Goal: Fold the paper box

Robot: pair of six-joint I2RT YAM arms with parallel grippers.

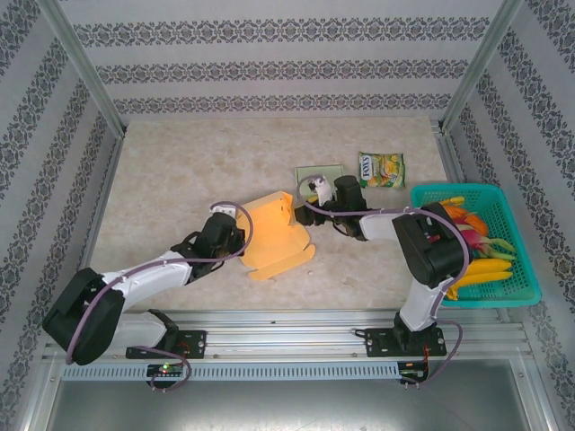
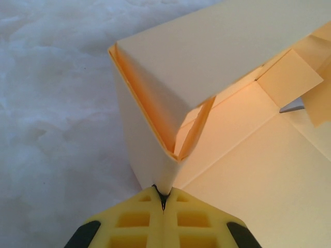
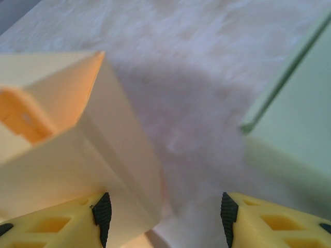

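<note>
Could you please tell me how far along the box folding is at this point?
Partly done: one wall of the paper box stands up, its flap folded over. In hand: the left pincer is shut on that wall's corner, the right pincer open beside the box. To do: the near panel lies flat, so the remaining walls need raising.

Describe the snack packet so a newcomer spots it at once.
Start at the teal basket on the table's right. Just past its far left corner the snack packet lies flat. It alone is printed, green and yellow, unlike the plain pale green card beside it.
</note>
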